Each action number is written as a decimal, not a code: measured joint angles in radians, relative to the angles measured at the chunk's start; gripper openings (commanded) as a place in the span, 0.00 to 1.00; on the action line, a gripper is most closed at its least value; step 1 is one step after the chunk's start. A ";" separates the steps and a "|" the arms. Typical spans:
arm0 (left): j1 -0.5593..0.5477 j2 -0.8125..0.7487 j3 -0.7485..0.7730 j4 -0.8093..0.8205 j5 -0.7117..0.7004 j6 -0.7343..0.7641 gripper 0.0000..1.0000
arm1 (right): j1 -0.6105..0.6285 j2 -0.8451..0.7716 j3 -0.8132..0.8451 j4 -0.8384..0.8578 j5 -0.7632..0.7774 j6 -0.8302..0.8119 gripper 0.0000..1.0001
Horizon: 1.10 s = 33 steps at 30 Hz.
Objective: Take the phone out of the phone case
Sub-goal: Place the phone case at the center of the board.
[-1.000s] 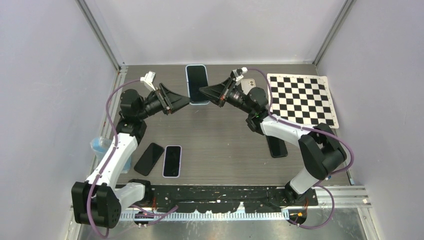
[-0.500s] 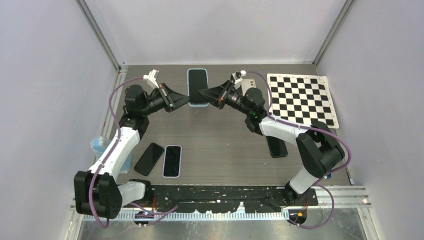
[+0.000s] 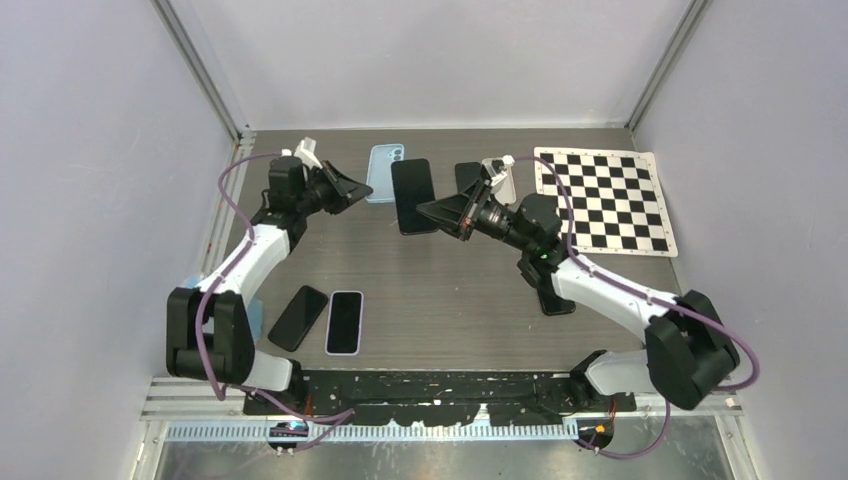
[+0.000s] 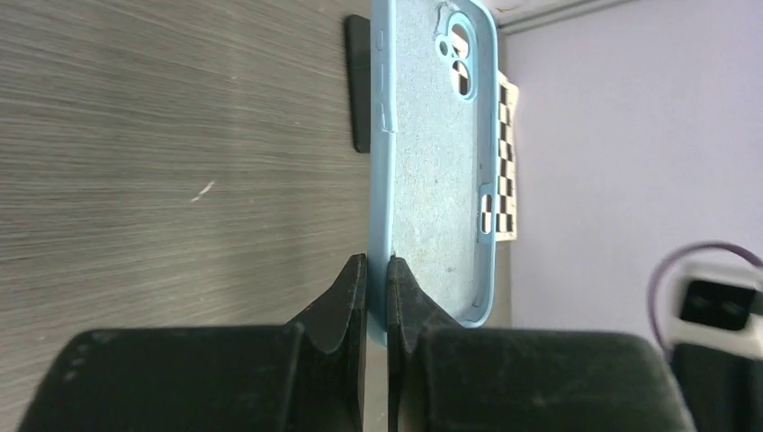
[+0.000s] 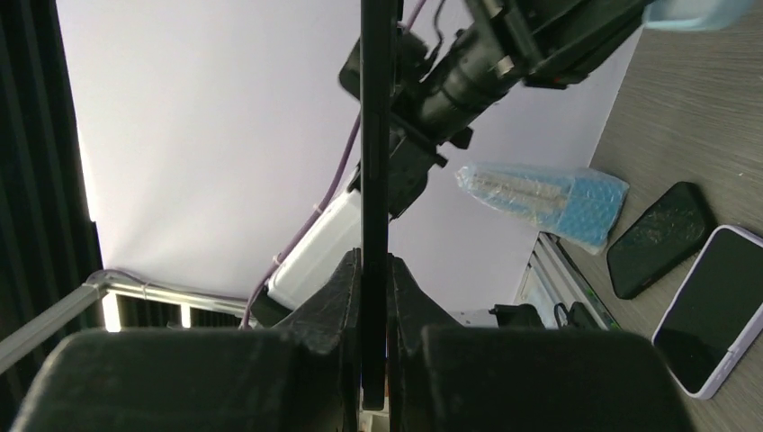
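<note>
My left gripper (image 3: 358, 187) is shut on the side wall of an empty light blue phone case (image 3: 384, 171), held at the back of the table. In the left wrist view the case (image 4: 436, 153) shows its inside and camera hole, with the wall pinched at the gripper (image 4: 377, 266). My right gripper (image 3: 428, 211) is shut on a black phone (image 3: 413, 195), held apart from the case to its right. In the right wrist view the phone (image 5: 374, 135) is edge-on and the gripper (image 5: 374, 265) clamps it.
A black phone (image 3: 298, 317) and a phone in a lilac case (image 3: 344, 321) lie near left. A blue bubble-wrap bag (image 3: 205, 293) sits at the left edge. A checkerboard (image 3: 604, 198) lies back right. A dark phone (image 3: 553, 296) lies under the right arm; two more items (image 3: 485, 176) lie behind the right gripper.
The phone and the blue case were together between both grippers; now they are apart. The left gripper moved back with the case, the right gripper drew toward the front and slightly right with the phone.
</note>
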<state>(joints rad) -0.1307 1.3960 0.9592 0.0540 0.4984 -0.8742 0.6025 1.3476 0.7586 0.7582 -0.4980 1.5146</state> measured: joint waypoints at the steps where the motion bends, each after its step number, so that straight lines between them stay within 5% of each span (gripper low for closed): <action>1: 0.000 0.019 0.000 0.002 -0.014 0.002 0.00 | 0.001 -0.029 0.000 -0.021 -0.002 -0.015 0.01; 6: -0.001 0.104 0.000 0.039 -0.063 0.020 0.00 | 0.001 -0.098 0.038 -0.200 0.019 -0.126 0.01; 13: -0.007 0.271 0.013 0.090 -0.108 0.046 0.00 | -0.061 0.010 0.191 -0.469 0.084 -0.303 0.01; 27: -0.072 0.607 0.190 0.152 -0.145 0.033 0.00 | -0.274 0.653 0.502 -0.568 0.046 -0.383 0.01; 33: -0.119 0.688 0.278 0.153 -0.204 0.015 0.00 | -0.283 0.803 0.665 -0.704 0.007 -0.439 0.01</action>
<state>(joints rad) -0.2493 2.0838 1.2373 0.2073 0.2939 -0.8589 0.3195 2.1509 1.4239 0.0540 -0.4911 1.0760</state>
